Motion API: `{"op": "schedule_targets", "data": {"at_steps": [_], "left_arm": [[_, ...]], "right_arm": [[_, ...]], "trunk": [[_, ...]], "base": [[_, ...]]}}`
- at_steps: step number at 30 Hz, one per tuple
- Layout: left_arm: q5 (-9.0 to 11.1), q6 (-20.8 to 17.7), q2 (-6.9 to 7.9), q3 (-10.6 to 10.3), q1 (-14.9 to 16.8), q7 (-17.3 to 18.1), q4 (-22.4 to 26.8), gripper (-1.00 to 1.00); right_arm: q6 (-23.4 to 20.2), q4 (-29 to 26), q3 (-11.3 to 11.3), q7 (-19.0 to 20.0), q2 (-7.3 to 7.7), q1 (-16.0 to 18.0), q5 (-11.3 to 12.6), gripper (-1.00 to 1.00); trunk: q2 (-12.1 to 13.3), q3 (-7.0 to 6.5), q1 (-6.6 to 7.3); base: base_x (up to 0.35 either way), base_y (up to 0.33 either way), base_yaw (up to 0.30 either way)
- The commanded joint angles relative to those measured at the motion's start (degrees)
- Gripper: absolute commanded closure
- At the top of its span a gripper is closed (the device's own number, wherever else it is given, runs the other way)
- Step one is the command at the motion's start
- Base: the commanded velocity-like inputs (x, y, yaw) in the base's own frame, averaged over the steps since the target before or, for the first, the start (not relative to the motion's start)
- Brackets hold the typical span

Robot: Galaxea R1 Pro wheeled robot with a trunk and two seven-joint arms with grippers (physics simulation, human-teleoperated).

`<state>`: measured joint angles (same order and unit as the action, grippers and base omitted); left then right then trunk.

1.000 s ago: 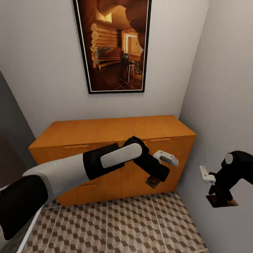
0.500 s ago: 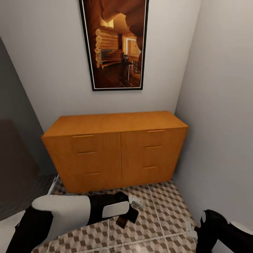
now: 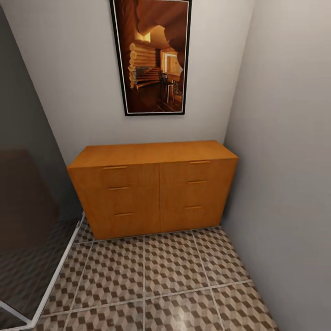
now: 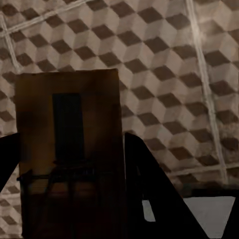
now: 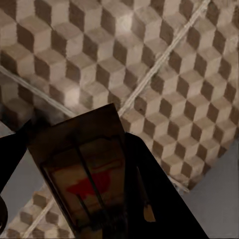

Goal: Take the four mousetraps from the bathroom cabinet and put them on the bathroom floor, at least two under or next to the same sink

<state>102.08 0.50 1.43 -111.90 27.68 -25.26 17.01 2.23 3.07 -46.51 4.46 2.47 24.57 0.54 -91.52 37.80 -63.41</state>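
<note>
The orange-brown cabinet (image 3: pixel 156 154) stands against the far wall, its fronts all shut. The cube-patterned bathroom floor (image 3: pixel 174 276) stretches from it toward me. In the left wrist view my left gripper (image 4: pixel 69 147) is shut on a dark-brown mousetrap (image 4: pixel 69 114), held flat-on above the floor tiles (image 4: pixel 164 64). In the right wrist view my right gripper (image 5: pixel 74 142) is shut on another mousetrap (image 5: pixel 84 169) with a red patch and wire bar, also above the tiles (image 5: pixel 149 50). The sink is out of view.
A framed picture (image 3: pixel 154 55) hangs above the cabinet. A grey wall (image 3: pixel 285 161) closes the right side. At the left a dark glass panel with a white floor rail (image 3: pixel 55 276) borders the tiles.
The head view has pulled back and the cabinet looks farther off. Both arms, each with a mousetrap, have dropped down out of the head view.
</note>
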Motion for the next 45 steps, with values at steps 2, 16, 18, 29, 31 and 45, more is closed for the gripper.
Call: {"op": "schedule_targets", "data": {"at_steps": [2, 16, 18, 29, 31, 45], "left_arm": [[1.09, 0.73, 1.42, -0.42, -2.78, -0.33, 0.06, 1.0], [9.1, 2.0, 8.97, -0.51, -12.4, 4.17, -3.16, 1.0], [9.1, 1.98, 8.93, -0.51, -12.39, 4.2, -3.19, 1.0], [9.11, 1.96, 8.73, -0.51, -12.44, 4.23, -3.04, 1.0], [9.11, 1.96, 8.71, -0.51, -12.42, 4.23, -3.04, 1.0], [9.19, 2.04, 8.7, -0.51, -12.42, 4.25, -3.13, 1.0]], "right_arm": [[2.05, 0.85, -0.16, -3.89, -0.38, -0.73, 5.25, 1.0], [6.66, 1.32, -0.24, -6.92, -0.89, -4.73, 11.77, 1.0], [7.34, 1.32, -0.24, -6.92, -0.88, -4.84, 11.77, 1.0], [8.57, 1.32, -0.24, -7.01, -0.83, -4.97, 11.77, 1.0], [8.58, 1.32, -0.24, -7.01, -0.85, -5.01, 11.77, 1.0], [8.58, 1.32, -0.24, -7.09, -0.8, -5.05, 11.85, 1.0]], "trunk": [[-0.03, 0.04, 0.04], [-0.03, 0.08, 0.04], [-0.03, 0.12, 0.04], [-0.03, 0.18, 0.04], [-0.03, 0.18, 0.04], [-0.03, 0.18, 0.04]], "base": [[-0.334, 0.0, 0.0], [-0.172, 0.0, 0.072], [-0.001, 0.0, 0.284], [0.0, 0.0, 0.288], [0.0, 0.0, 0.29], [0.0, 0.0, 0.29]]}}
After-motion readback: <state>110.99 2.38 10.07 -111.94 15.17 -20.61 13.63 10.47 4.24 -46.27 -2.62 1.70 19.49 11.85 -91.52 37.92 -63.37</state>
